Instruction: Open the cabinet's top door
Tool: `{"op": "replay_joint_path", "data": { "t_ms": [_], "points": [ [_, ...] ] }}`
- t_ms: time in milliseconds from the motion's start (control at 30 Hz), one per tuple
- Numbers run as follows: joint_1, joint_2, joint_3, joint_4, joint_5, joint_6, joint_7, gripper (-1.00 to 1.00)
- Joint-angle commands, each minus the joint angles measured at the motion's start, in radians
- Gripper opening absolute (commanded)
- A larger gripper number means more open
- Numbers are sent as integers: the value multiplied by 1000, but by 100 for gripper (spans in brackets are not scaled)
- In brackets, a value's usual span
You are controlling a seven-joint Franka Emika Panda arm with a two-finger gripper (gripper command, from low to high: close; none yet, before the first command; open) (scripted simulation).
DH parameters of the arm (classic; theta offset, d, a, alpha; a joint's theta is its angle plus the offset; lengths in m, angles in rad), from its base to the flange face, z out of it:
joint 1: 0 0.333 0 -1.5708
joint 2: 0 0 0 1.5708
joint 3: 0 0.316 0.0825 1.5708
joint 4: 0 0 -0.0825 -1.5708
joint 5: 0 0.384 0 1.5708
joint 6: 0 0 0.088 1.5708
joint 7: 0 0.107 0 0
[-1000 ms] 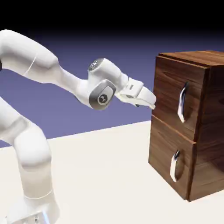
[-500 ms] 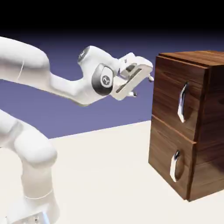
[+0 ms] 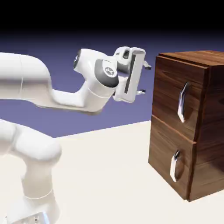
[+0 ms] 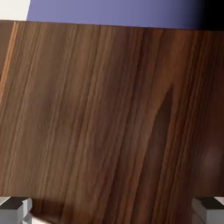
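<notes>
gripper point(image 3: 145, 79): spread wide, nothing in it, hanging off the front of the top door, not touching | top door point(image 3: 178, 92): shut, upper front of the cabinet point(image 3: 214, 131), exterior view's right | handle point(image 3: 183, 102): silver, upright, nobody on it

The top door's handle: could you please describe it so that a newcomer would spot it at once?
In the exterior view, find the dark wooden cabinet standing at the right. On its front, look at the upper, larger door; the handle is the long, slim silver bar near that door's right edge. The other handle, on the lower panel, is shorter.
</notes>
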Motion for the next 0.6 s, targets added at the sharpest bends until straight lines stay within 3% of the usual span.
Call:
{"op": "replay_joint_path", "data": {
  "t_ms": [0, 567],
  "points": [
    [16, -10, -19, 5, -44, -4, -20, 0],
    [283, -185, -343, 94, -783, -67, -364, 0]
  ]
}}
